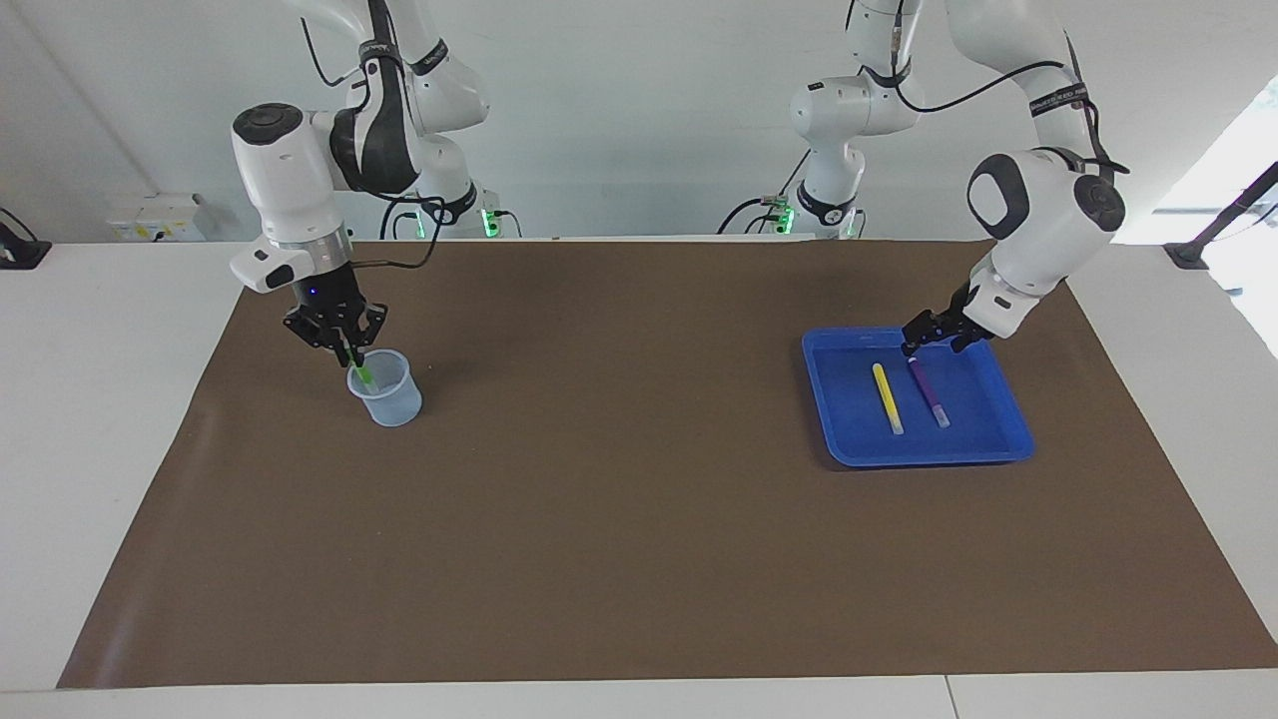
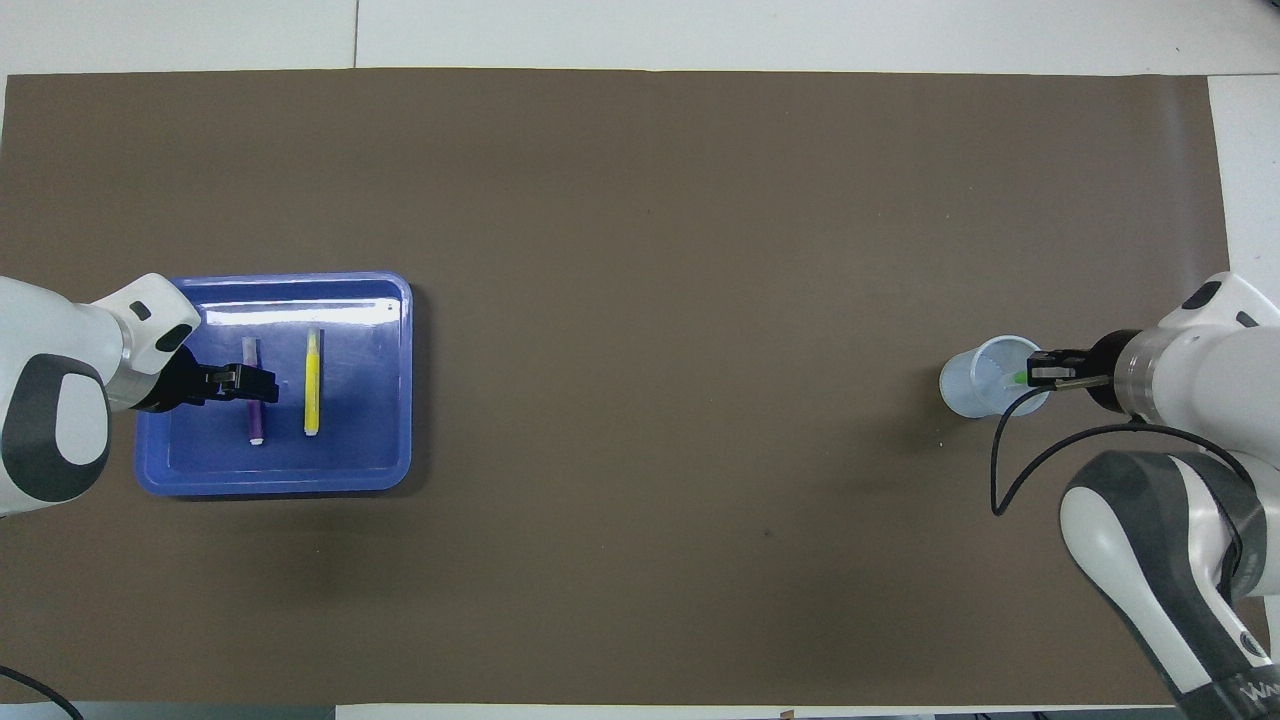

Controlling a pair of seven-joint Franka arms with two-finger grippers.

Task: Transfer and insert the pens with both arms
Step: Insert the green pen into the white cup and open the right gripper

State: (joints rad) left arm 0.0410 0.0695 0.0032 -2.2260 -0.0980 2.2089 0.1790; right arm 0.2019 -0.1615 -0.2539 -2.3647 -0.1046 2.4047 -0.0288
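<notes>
My right gripper (image 1: 351, 357) is shut on the green pen (image 1: 364, 376) and holds it upright over the clear plastic cup (image 1: 387, 394), with the pen's lower end inside the rim. In the overhead view the right gripper (image 2: 1040, 375), green pen (image 2: 1018, 379) and cup (image 2: 975, 385) show again. The purple pen (image 1: 931, 395) and yellow pen (image 1: 887, 397) lie side by side in the blue tray (image 1: 849, 439). My left gripper (image 1: 929, 342) is open, low over the purple pen's middle. In the overhead view the left gripper (image 2: 262, 385) covers part of the purple pen (image 2: 254, 420), beside the yellow pen (image 2: 312, 385).
The blue tray (image 2: 380, 440) sits at the left arm's end of the brown mat (image 1: 639, 499), the cup at the right arm's end. My two white arms' green-lit bases (image 1: 829, 150) stand by the table edge nearest the robots.
</notes>
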